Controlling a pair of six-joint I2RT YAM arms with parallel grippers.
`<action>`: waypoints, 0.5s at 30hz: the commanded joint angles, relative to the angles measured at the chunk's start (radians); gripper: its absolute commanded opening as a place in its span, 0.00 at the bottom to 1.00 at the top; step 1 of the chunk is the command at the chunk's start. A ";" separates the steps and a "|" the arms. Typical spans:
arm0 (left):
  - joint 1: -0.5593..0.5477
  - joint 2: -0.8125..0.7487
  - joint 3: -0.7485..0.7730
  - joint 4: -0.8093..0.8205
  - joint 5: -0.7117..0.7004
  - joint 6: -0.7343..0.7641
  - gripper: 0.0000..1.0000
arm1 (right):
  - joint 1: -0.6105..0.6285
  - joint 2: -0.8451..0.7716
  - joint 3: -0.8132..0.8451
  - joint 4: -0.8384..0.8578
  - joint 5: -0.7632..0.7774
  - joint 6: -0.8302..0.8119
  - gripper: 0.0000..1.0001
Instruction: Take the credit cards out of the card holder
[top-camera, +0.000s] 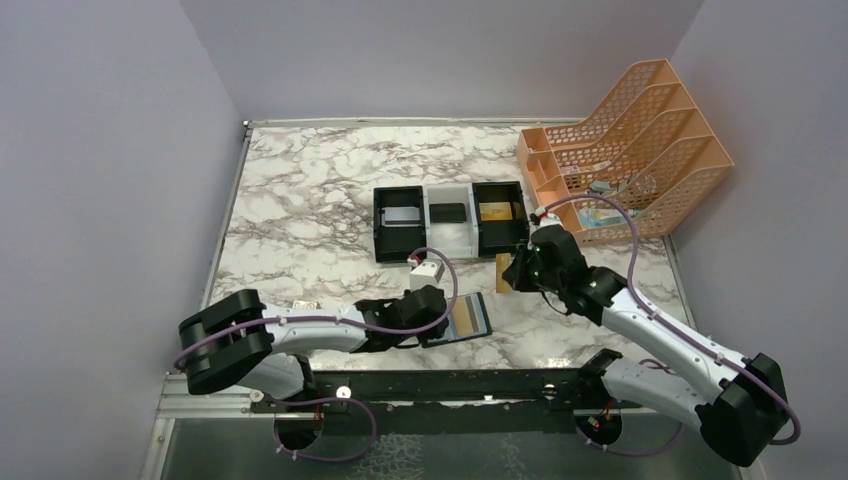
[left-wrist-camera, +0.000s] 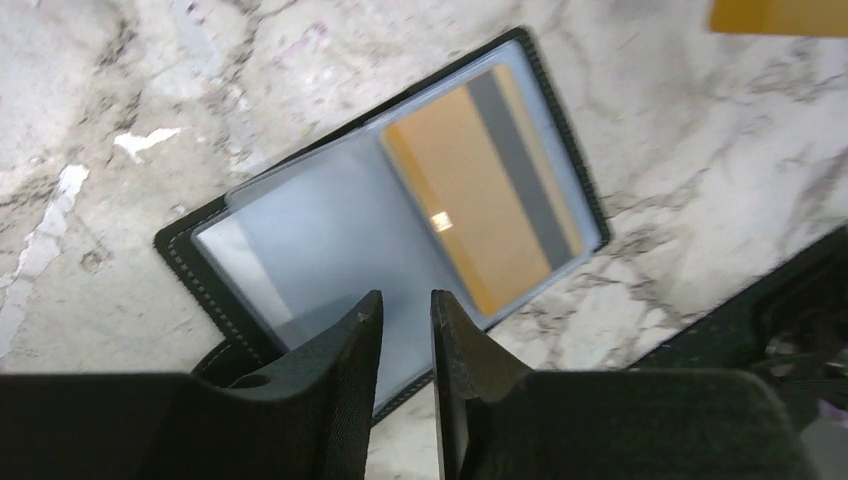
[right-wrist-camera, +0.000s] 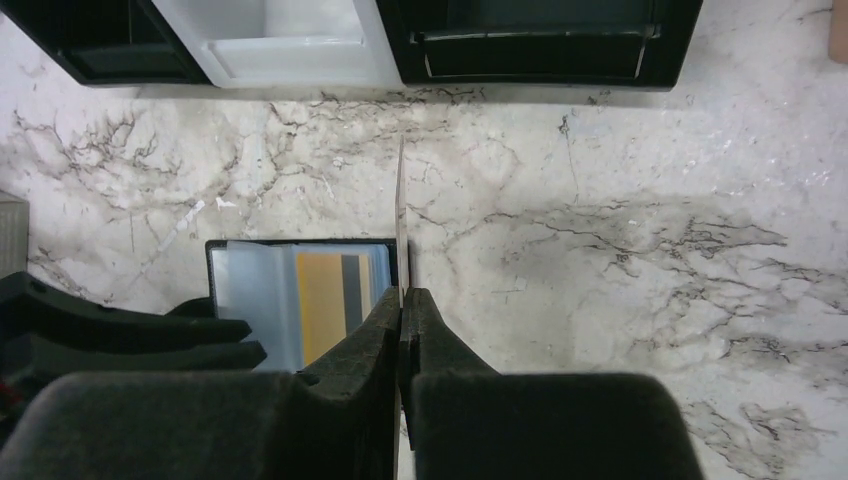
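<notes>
We see the left claw (left-wrist-camera: 407, 305) nearly closed with a narrow gap, tips over the near edge of the open card holder (left-wrist-camera: 300, 250) on the counter (left-wrist-camera: 120, 80). Can't tell if it touches. A striped gold card (left-wrist-camera: 490, 190) sits in one pocket. The right claw (right-wrist-camera: 402, 297) is clamped on a second gold card (left-wrist-camera: 780, 15), between the holder and the tray (top-camera: 378, 225).

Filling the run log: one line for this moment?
left gripper slightly apart over card holder | right gripper shut on gold card | striped card in holder
</notes>
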 joint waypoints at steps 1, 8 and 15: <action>0.006 -0.080 0.003 0.151 0.047 0.046 0.29 | 0.001 0.037 0.037 -0.014 0.063 -0.017 0.01; 0.007 0.029 0.094 0.167 0.085 0.075 0.29 | 0.001 0.056 0.001 0.012 0.045 -0.011 0.01; 0.009 0.120 0.059 0.102 0.026 -0.027 0.18 | 0.001 0.066 0.017 0.033 0.105 -0.026 0.01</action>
